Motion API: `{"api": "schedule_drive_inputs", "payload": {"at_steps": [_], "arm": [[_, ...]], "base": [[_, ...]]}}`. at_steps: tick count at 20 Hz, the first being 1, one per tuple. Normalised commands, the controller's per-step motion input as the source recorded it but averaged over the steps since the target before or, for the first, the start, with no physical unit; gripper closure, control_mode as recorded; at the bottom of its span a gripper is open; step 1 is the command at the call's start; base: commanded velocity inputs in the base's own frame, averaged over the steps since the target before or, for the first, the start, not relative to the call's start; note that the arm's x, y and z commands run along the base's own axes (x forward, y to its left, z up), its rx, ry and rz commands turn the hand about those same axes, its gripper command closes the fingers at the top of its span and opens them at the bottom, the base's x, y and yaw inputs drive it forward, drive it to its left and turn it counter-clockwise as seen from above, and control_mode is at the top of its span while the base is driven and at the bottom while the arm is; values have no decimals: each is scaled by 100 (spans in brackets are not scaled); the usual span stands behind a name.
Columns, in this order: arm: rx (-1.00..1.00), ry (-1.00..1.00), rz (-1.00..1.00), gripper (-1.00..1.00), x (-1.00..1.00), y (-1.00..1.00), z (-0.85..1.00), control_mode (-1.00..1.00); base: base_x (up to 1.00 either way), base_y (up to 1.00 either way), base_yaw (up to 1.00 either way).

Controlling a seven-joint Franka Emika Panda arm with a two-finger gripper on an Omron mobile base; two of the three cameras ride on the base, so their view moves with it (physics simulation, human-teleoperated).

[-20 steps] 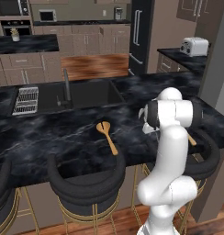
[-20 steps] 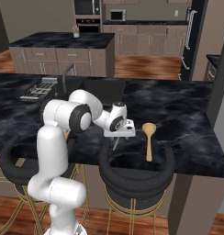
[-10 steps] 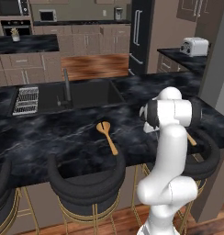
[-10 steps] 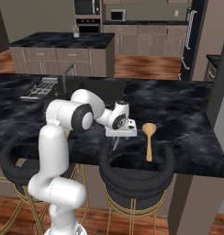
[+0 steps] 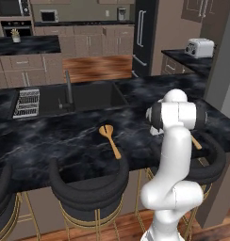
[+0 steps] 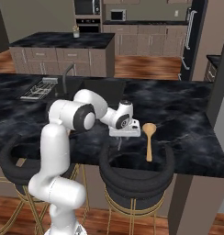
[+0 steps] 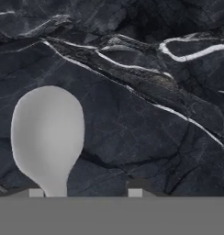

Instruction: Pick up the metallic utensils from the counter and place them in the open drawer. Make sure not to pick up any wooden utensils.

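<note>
The gripper [image 6: 120,139] is low over the counter [image 6: 187,110], near its front edge and just left of a wooden spoon [image 6: 149,137]. In the hand view the silver utensil [image 7: 47,135] shows its round pale grey head against the black veined stone, its neck running down to the left fingertip [image 7: 36,193], while the right fingertip [image 7: 135,193] stands apart from it; the jaws look spread, though whether the left tip touches the utensil's neck is hard to judge so close to the view's edge. In the right base view a thin grey sliver hangs below the hand, probably this same utensil. The wooden spoon beside the gripper lies with its oval head away from the counter's front edge and its handle pointing toward that edge. Farther along the counter, past the arm, a second wooden spoon [image 5: 110,140] lies in front of the sink [image 5: 91,94].
</note>
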Motion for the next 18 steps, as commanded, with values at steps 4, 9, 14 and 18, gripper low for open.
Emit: {"api": "schedule_drive_inputs", "payload": {"at_steps": [4, 9, 14, 18], "arm": [[0, 0, 0, 100, 1, 0, -61, -100], [0, 0, 0, 100, 0, 0, -55, -100], [1, -3, 0, 100, -30, 0, -22, -100], [7, -13, 0, 100, -69, 4, 14, -100]], "base": [[0, 0, 0], [0, 0, 0], [0, 0, 0], [0, 0, 0]]}}
